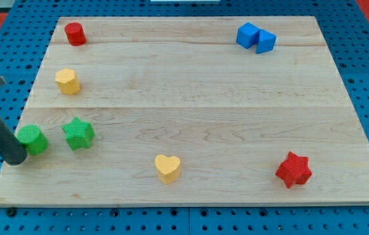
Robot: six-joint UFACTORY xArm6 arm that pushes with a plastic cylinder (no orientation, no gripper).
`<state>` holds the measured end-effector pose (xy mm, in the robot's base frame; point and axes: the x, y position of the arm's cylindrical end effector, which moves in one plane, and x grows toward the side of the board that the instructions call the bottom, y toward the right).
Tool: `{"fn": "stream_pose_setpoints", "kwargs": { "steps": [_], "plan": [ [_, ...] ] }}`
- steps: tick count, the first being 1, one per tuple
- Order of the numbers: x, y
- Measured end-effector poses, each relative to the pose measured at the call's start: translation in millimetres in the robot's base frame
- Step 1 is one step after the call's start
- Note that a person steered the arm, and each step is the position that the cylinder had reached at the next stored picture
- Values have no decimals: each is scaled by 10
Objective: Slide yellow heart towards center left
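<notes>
The yellow heart [167, 168] lies near the board's bottom edge, a little left of the middle. My tip [15, 159] is at the board's bottom left, touching or almost touching the left side of a green block [33, 140]. The tip is far to the left of the yellow heart. A green star [78, 134] sits just right of the green block, between my tip and the heart.
A yellow hexagonal block [68, 81] sits at upper left and a red cylinder [75, 33] at the top left corner. A blue block [255, 38] is at top right. A red star [293, 170] is at bottom right. The wooden board [197, 104] lies on a blue pegboard.
</notes>
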<state>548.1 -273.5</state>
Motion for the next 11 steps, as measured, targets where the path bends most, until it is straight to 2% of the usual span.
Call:
{"fn": "stream_pose_setpoints", "kwargs": {
  "steps": [1,2,3,4,5,8,11],
  "plan": [
    [-15,-303],
    [-81,-79],
    [-88,460],
    [103,802],
    [676,1197],
    [599,2710],
    [-330,1823]
  ]
}}
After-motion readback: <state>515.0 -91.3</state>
